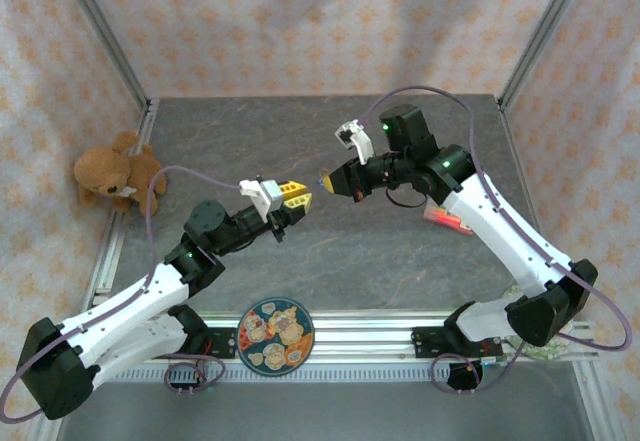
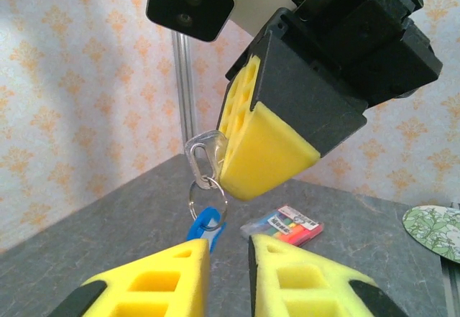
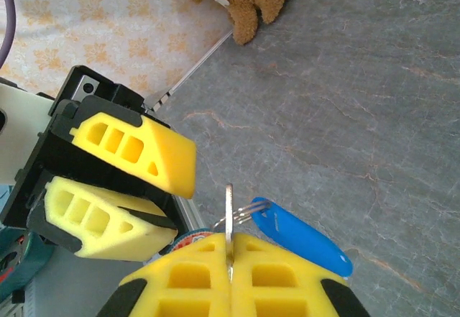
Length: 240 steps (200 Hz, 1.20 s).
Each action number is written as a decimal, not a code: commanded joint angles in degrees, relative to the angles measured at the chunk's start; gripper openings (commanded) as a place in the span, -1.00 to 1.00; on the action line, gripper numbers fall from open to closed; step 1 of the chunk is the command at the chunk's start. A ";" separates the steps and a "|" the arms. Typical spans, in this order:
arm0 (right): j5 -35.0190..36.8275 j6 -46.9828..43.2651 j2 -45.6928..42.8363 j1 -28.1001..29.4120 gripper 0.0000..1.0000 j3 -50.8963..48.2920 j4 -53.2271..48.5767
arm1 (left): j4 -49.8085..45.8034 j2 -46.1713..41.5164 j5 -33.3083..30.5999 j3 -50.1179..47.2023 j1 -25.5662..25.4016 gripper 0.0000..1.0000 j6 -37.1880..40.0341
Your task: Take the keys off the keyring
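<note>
The key [image 3: 228,213], a thin pale metal blade, stands edge-on between the pads of my right gripper [image 3: 230,244], which is shut on it. From the key hangs the keyring [image 3: 302,239], a thin wire ring with a bright blue tag, free in the air above the table. In the left wrist view the key [image 2: 203,155] sticks out of the right gripper's yellow fingers [image 2: 267,144], and the ring and blue tag [image 2: 205,225] dangle just past my left gripper [image 2: 230,249]. Its jaws stand a little apart with nothing between them. From above, the left gripper [image 1: 297,199] and right gripper [image 1: 325,181] nearly meet in mid-air.
A brown teddy bear [image 1: 115,173] lies at the table's left edge. A picture plate [image 1: 276,334] sits on the near rail between the arm bases. A flat pack of coloured pieces [image 2: 284,225] lies on the grey table below the right arm.
</note>
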 commanded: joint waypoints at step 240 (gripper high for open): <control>-12.18 2.01 -0.31 0.40 -1.00 2.72 2.40 | 9.86 9.95 1.05 5.73 -0.36 0.12 8.38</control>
